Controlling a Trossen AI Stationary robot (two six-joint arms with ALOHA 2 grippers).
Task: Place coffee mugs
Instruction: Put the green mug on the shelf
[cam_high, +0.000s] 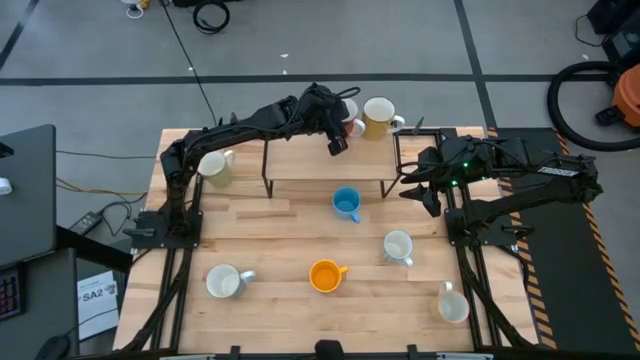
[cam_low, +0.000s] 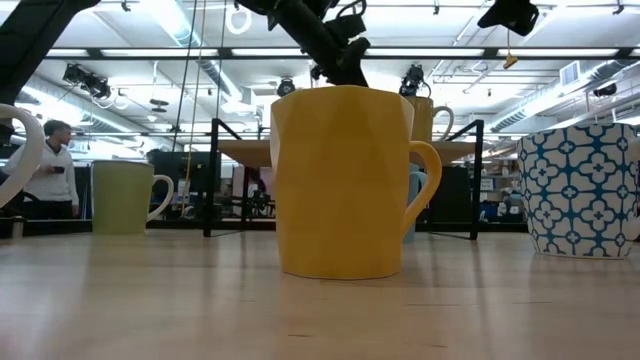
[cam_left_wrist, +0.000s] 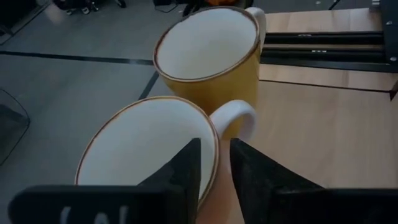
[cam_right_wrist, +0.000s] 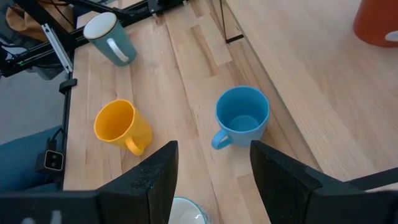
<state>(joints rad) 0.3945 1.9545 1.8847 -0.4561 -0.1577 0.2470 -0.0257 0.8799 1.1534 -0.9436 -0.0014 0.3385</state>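
On the raised wooden shelf (cam_high: 330, 165) at the table's far side stands a yellow coffee mug (cam_left_wrist: 211, 59). Close beside it is a second coffee mug (cam_left_wrist: 146, 146), white inside with a brown rim and a white handle. My left gripper (cam_left_wrist: 214, 149) reaches over the shelf and is letting go of this second mug. My right gripper (cam_high: 425, 192) hangs open above the table's right side, with nothing between its fingers. On the table top are blue (cam_high: 346, 204), orange (cam_high: 325, 275) and pale (cam_high: 215, 165) mugs. My left gripper straddles the wall of the white-lined mug at its rim (cam_left_wrist: 216, 163), right beside the handle (cam_left_wrist: 239, 115). One finger (cam_left_wrist: 186, 168) is inside the mug and one (cam_left_wrist: 249, 177) outside. The fingers slant down from the left. The mug is upright; its foot is hidden.
The shelf's dark metal legs (cam_high: 266, 170) stand on the table. More white mugs sit at the near left (cam_high: 222, 282), right of centre (cam_high: 398, 246) and near right (cam_high: 453, 305). A red-orange mug (cam_right_wrist: 379, 22) shows at the edge of the right wrist view.
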